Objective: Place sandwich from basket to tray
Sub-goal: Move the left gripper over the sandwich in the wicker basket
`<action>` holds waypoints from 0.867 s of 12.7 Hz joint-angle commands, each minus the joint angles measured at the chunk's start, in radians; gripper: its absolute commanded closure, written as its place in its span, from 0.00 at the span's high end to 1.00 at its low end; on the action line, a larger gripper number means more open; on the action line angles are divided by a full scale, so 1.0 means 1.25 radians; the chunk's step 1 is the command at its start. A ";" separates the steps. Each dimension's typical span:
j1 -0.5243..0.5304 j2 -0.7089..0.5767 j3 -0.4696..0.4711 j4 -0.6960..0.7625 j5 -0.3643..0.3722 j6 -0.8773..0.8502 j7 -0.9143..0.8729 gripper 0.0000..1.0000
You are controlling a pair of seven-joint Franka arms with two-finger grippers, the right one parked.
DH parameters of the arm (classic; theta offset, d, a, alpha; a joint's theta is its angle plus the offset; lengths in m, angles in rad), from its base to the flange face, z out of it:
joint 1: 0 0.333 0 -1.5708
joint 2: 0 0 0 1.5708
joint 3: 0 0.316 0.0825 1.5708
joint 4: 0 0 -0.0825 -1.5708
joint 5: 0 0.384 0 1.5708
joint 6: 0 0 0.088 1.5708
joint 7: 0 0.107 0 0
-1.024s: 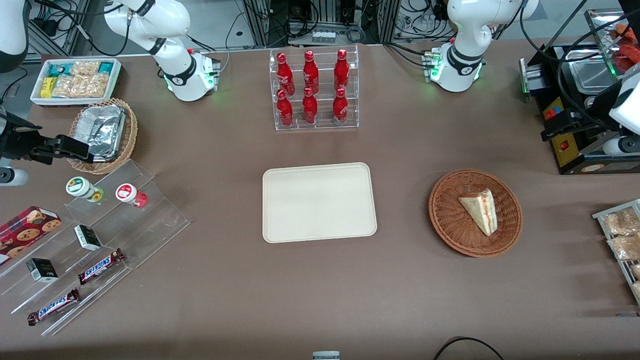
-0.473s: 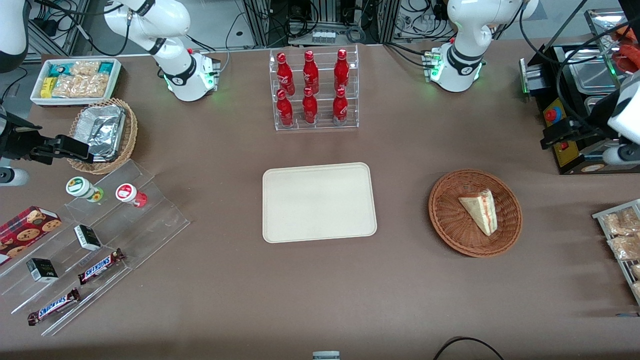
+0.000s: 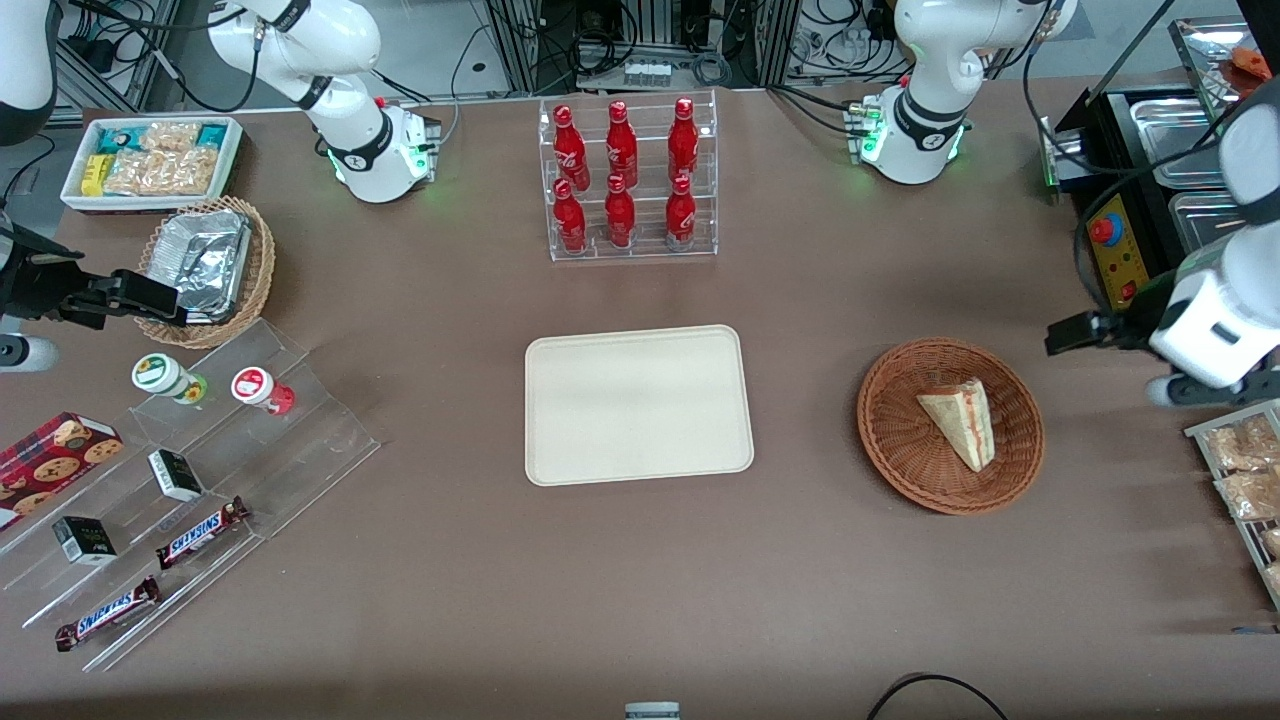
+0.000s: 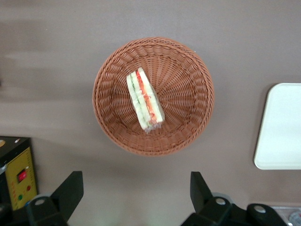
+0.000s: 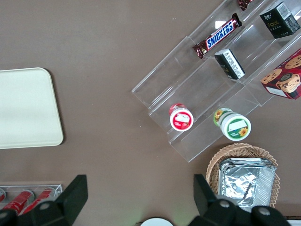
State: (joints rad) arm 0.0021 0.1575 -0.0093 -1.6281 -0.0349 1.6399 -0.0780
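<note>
The sandwich (image 3: 958,422) (image 4: 143,100), a pale wedge with red-orange and green filling along its cut edge, lies in the reddish-brown wicker basket (image 3: 890,440) (image 4: 188,94). The cream tray (image 3: 640,405) (image 4: 282,127) rests flat at the table's middle with nothing on it. My left gripper (image 3: 1062,336) (image 4: 136,188) hangs over bare table just outside the basket's rim, toward the working arm's end and a little farther from the front camera than the sandwich. Its fingers (image 4: 69,189) stand wide apart with nothing between them.
A black control box with a yellow panel (image 3: 1115,255) (image 4: 19,176) sits close by the arm. A wire rack of snack packets (image 3: 1245,480) lies nearer the front camera. A clear rack of red bottles (image 3: 628,180) stands above the tray in the front view.
The left arm has swung away from the black control box, coming nearer the front camera and closer to the basket. Sandwich, basket and tray have not moved.
</note>
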 commanded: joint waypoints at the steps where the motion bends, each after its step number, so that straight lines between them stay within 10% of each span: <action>1: -0.004 -0.014 0.001 -0.084 -0.003 0.081 0.011 1.00; 11: 0.001 -0.068 0.003 -0.404 -0.005 0.414 -0.009 1.00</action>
State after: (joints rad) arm 0.0032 0.1278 -0.0078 -2.0320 -0.0349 2.0820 -0.0787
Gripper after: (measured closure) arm 0.000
